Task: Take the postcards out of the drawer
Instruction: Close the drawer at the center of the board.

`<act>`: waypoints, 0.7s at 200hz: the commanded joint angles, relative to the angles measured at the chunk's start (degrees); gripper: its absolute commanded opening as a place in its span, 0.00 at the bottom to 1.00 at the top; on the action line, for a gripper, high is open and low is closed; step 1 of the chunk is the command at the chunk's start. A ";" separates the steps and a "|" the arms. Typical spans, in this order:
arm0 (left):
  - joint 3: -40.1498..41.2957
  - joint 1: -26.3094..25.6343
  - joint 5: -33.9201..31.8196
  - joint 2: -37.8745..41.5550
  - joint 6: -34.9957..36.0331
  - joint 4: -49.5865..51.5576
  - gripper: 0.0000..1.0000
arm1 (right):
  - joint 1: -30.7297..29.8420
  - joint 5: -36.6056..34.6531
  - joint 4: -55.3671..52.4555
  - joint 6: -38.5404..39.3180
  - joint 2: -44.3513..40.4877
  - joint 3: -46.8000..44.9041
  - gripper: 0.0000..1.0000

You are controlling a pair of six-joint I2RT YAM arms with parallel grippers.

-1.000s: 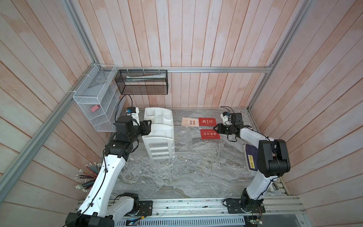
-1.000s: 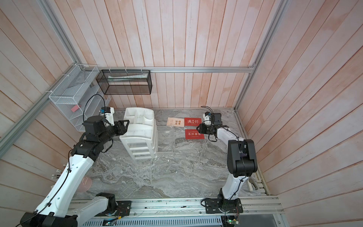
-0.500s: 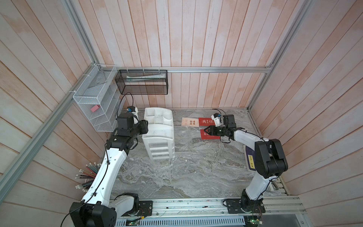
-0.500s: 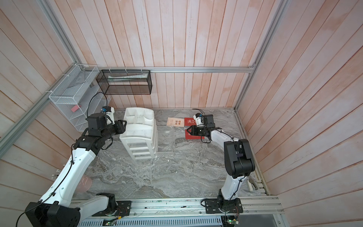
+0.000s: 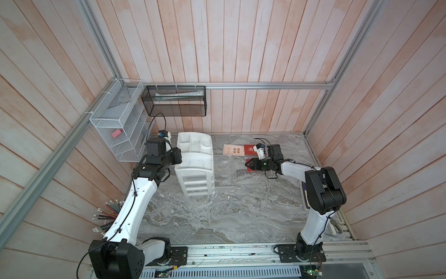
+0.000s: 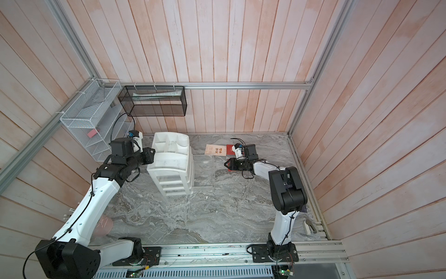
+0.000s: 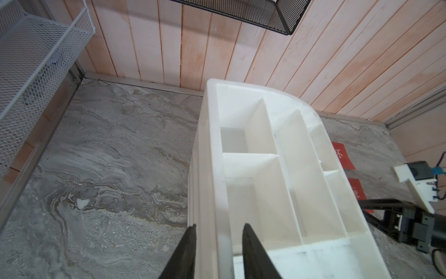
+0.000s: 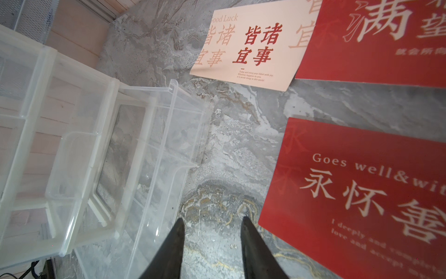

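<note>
Top views both show the grey marble table (image 5: pixel 217 217) between pale plank walls, with the left arm (image 5: pixel 135 200) reaching in along one side and the right arm (image 5: pixel 321 193) along the other. A white drawer unit (image 5: pixel 195 169) stands near the back wall on the left arm's side, its top a tray of open compartments. On the walls behind it hang a white mesh basket (image 5: pixel 113 125) and a black mesh basket (image 5: pixel 173 101). A clear drawer (image 8: pixel 154 149) sticks out of the unit toward the right arm, and the marble shows through its floor. The postcards lie flat on the table outside that drawer. The beige postcard (image 8: pixel 253 43) sits near the back wall, with a red postcard (image 8: pixel 374 41) just beside it. The second red postcard (image 8: pixel 362 193) lies nearer the front, parted from the other two by a strip of marble. In the right wrist view the right gripper (image 8: pixel 212 218) hangs over bare marble between the drawer's front and that second card, its jaws moderately apart with nothing between them. In the left wrist view the left gripper (image 7: pixel 219 225) straddles the unit's side rim, one finger outside and one inside. Its gap is narrow, and whether the fingers press the wall cannot be told.
</note>
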State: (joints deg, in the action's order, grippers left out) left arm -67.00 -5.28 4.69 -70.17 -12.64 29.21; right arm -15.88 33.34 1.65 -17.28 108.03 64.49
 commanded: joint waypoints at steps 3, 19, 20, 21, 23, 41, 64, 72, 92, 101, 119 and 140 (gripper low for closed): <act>-1.88 0.25 0.99 -0.85 0.38 0.24 0.32 | -1.17 0.96 1.59 -0.56 2.11 -0.18 0.39; -1.82 0.27 1.35 -1.12 0.12 0.06 0.30 | -1.76 1.06 1.98 -0.78 2.84 0.13 0.39; -1.86 0.27 1.37 -1.11 0.10 0.06 0.30 | -1.77 1.09 2.01 -0.80 2.86 0.12 0.39; -1.84 0.27 1.37 -1.15 0.09 0.06 0.30 | -1.82 1.14 2.07 -0.82 2.92 0.11 0.39; -1.82 0.27 1.37 -1.19 0.01 0.06 0.30 | -1.86 1.16 2.07 -0.89 3.01 0.16 0.39; -1.66 0.27 1.88 -1.28 -0.29 -0.25 0.29 | -2.43 1.37 2.43 -1.13 3.74 0.70 0.39; -1.56 0.27 2.55 -1.28 -0.70 -0.62 0.28 | -3.46 1.65 2.66 -1.46 4.76 1.58 0.39; -1.54 0.22 3.01 -1.32 -0.65 -0.80 0.28 | -3.87 1.67 2.66 -1.51 5.14 1.93 0.39; -1.52 0.27 3.74 -1.28 -0.72 -0.65 0.27 | -4.75 1.65 3.00 -1.77 6.08 2.65 0.39; -1.49 0.27 3.92 -1.28 -0.76 -0.65 0.26 | -5.13 1.81 3.33 -1.88 6.68 3.03 0.39; -1.21 0.25 4.61 -1.13 -0.95 -0.81 0.26 | -5.66 2.23 3.71 -2.32 7.86 3.92 0.39; -0.83 0.27 5.98 -1.22 -1.19 -1.10 0.26 | -6.49 2.90 4.37 -2.88 8.84 4.78 0.39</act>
State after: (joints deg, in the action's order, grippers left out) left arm -67.20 -5.21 8.08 -70.83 -13.21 28.93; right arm -21.45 34.72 4.14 -19.16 115.13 67.11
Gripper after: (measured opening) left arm 0.261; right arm 0.394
